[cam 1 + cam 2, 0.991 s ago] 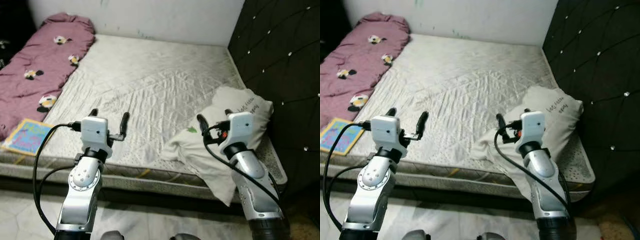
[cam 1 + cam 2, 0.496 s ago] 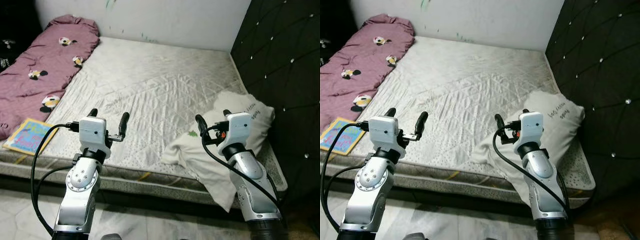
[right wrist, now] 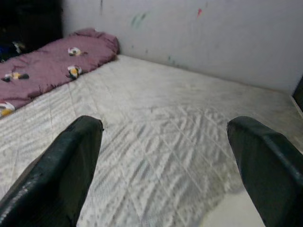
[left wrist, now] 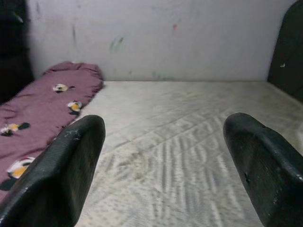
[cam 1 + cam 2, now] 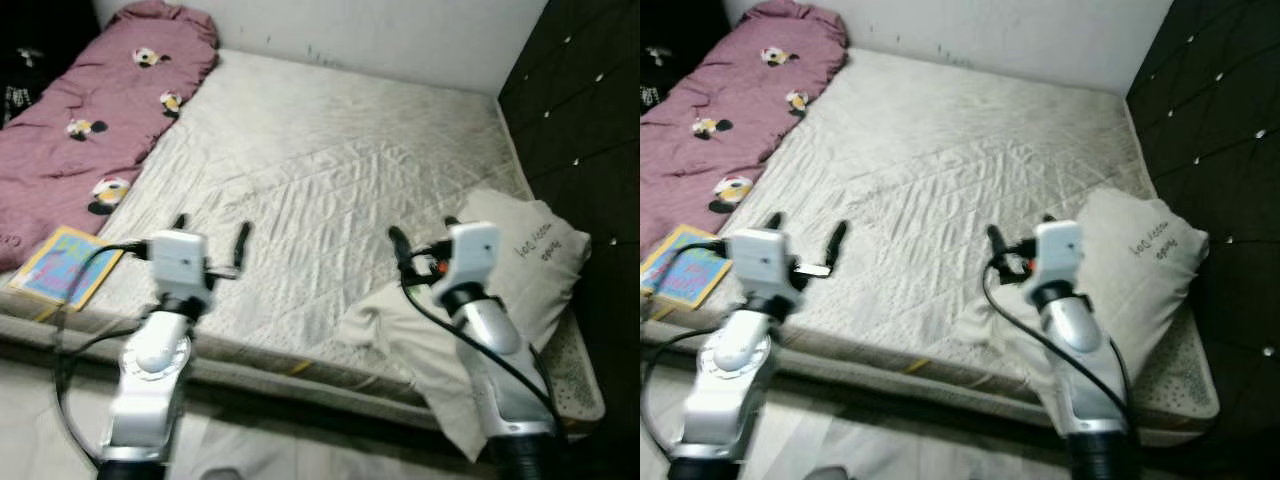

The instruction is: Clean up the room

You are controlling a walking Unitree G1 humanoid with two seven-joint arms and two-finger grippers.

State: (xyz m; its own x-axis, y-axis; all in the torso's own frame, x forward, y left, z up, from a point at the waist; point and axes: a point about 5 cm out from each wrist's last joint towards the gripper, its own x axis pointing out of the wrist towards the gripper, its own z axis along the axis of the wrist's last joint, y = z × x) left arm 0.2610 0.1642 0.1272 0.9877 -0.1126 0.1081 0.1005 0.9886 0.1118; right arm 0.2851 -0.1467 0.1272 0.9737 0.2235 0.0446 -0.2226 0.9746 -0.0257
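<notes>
A bare white quilted mattress (image 5: 330, 150) lies before me. A crumpled white garment (image 5: 385, 325) with a small green mark hangs over its front right edge, beside a white pillow (image 5: 525, 255) with dark lettering. A colourful book (image 5: 65, 265) rests at the front left corner. A pink blanket (image 5: 90, 130) with cartoon prints stretches along the left side. My left gripper (image 5: 211, 232) hovers open above the front of the mattress, holding nothing. My right gripper (image 5: 422, 235) is open too, just above and behind the garment. Both wrist views look along the mattress (image 4: 161, 123) to the wall.
A black tufted headboard (image 5: 590, 110) rises along the right side of the bed. A white wall (image 5: 400, 30) closes off the far end. Pale floor (image 5: 40, 400) runs along the bed's front edge, below my arms. The picture is slightly blurred.
The whole picture has shifted and blurred, so the camera has moved. Both arms keep the same raised pose with fingers open. Nothing on the bed has moved.
</notes>
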